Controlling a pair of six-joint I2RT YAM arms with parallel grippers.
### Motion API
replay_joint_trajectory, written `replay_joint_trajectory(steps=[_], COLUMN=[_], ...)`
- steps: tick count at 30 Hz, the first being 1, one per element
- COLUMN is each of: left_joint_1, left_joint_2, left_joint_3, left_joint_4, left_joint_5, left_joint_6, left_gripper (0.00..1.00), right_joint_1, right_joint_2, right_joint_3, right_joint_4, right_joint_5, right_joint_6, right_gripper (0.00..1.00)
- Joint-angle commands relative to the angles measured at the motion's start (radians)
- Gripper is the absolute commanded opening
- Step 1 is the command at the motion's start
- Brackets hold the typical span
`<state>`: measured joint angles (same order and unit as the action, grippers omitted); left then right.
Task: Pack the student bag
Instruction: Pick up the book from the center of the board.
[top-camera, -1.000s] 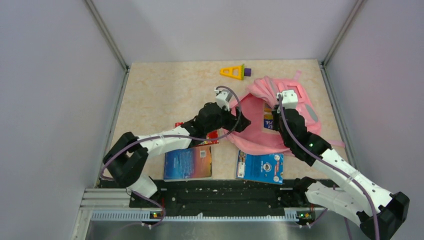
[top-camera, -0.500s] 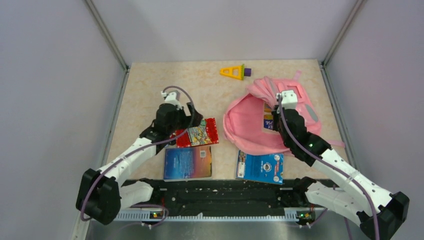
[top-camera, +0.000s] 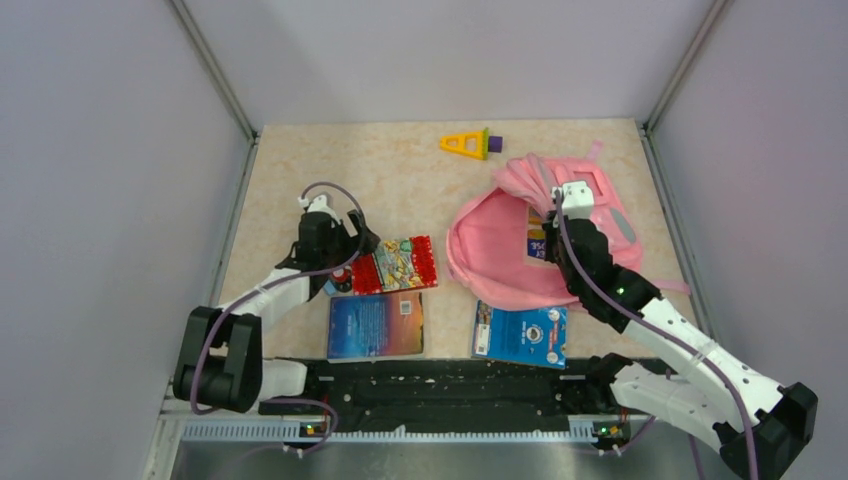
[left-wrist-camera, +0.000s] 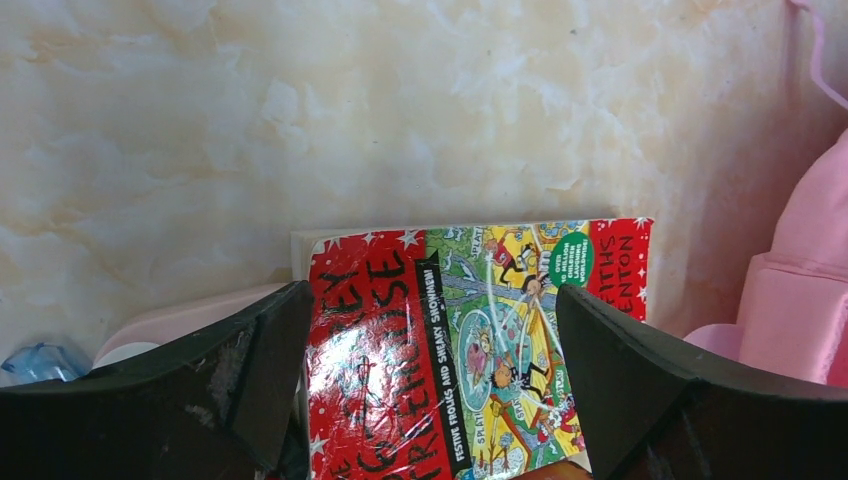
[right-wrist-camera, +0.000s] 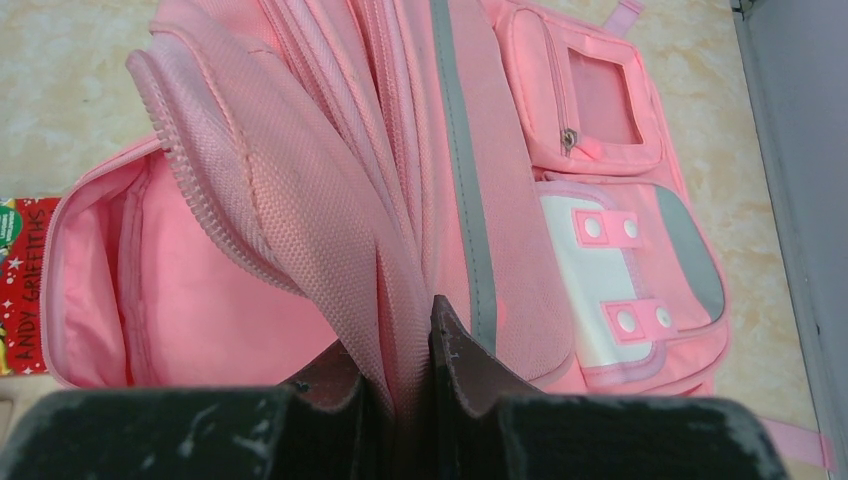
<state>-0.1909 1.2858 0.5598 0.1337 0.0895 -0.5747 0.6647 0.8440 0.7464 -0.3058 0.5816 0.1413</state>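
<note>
The student bag is a pink backpack lying open at the right of the table, with a book showing inside its mouth. My right gripper is shut on a fold of the bag's upper flap. In the right wrist view the fabric is pinched between the fingers of the right gripper. A red picture book lies flat left of the bag. My left gripper stands open low over that book's left end. Seen from the left wrist, the wide-open left gripper straddles the red book.
A dark blue book and a blue-and-white pack lie near the front edge. A yellow triangle toy with a purple end sits at the back. A pale pink object lies beside the red book's left end. Grey walls enclose the table.
My left arm has pulled back from the bag's mouth to the left and now hovers over the red book, open. The right arm keeps holding the flap, unmoved.
</note>
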Motion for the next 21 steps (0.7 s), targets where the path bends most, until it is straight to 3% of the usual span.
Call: replay_joint_trajectory(steps=[1, 17, 21], left_joint_1=[0.005, 0.005, 0.005], left_joint_2=[0.022, 0.119, 0.123], left_joint_3=[0.020, 0.038, 0.034], left_joint_4=[0.074, 0.101, 0.111], left_joint_5=[-0.008, -0.031, 0.019], left_joint_6=[0.016, 0.047, 0.052], left_gripper=[0.95, 0.96, 0.96], right_joint_1=[-0.001, -0.001, -0.001], right_joint_2=[-0.032, -0.008, -0.007], right_joint_3=[0.016, 0.018, 0.016], right_joint_4=[0.137, 0.139, 0.142], right_joint_5=[0.012, 0.011, 0.009], right_joint_6=[0.027, 0.026, 0.028], right_gripper=[0.00, 0.00, 0.00])
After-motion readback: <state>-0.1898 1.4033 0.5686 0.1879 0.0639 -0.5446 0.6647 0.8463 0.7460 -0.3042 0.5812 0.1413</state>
